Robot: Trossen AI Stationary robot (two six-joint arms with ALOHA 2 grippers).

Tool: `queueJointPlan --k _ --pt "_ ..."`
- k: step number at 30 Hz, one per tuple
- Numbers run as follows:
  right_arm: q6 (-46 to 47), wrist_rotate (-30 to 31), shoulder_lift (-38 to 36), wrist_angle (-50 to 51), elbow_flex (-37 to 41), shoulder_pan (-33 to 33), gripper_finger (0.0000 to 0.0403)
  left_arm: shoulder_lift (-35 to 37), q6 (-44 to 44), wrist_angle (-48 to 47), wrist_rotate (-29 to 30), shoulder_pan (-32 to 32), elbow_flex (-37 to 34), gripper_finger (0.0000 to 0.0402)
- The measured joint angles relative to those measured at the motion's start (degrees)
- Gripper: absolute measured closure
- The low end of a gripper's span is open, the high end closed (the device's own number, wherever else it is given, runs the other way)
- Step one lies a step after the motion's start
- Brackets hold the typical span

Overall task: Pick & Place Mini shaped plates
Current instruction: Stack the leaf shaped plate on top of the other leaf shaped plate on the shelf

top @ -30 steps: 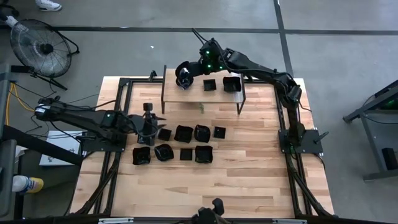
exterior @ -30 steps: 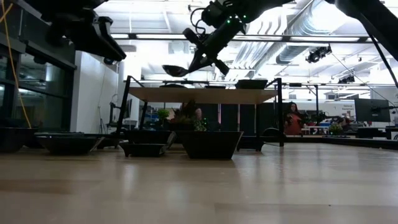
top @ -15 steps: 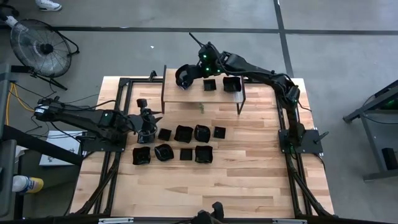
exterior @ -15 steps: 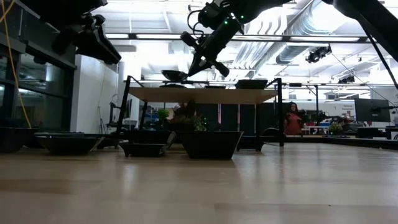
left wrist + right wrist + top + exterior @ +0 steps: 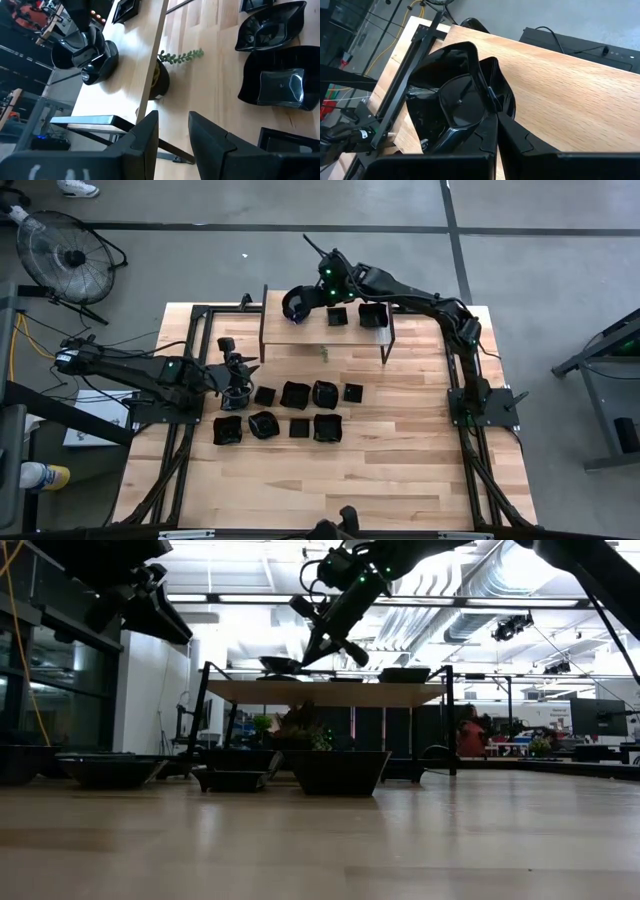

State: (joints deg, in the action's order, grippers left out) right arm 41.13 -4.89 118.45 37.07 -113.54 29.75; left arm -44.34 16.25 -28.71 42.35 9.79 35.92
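**Now placing a rounded plate on the raised shelf**

Right now the rounded plate (image 5: 457, 102) is resting on, or just above, the shelf (image 5: 310, 335) at its nine o'clock end, with the right gripper (image 5: 300, 302) pinching its rim, jaws clamped on that edge. Two other plates (image 5: 338, 316) are already sitting on the shelf toward three o'clock. Below on the desk (image 5: 400, 440), the remaining plates (image 5: 295, 394) are lying in two loose rows near the middle.

At the nine o'clock side of those rows, the left gripper (image 5: 238, 378) is hovering with its jaws apart and holding nothing, its jaws pointing toward the shelf's leg.

By the look of it, the placing step is nearly done. Next, the right jaws would need to release, then lift straight off without dragging the plate toward the shelf's edge.
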Motion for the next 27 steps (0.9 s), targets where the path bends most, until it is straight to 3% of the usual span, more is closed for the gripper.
queueJointPlan --k 27 --pt "-5.59 0.05 0.00 1.11 0.00 -0.28 0.0402 0.00 -0.22 -0.17 -1.38 0.02 0.00 0.0299"
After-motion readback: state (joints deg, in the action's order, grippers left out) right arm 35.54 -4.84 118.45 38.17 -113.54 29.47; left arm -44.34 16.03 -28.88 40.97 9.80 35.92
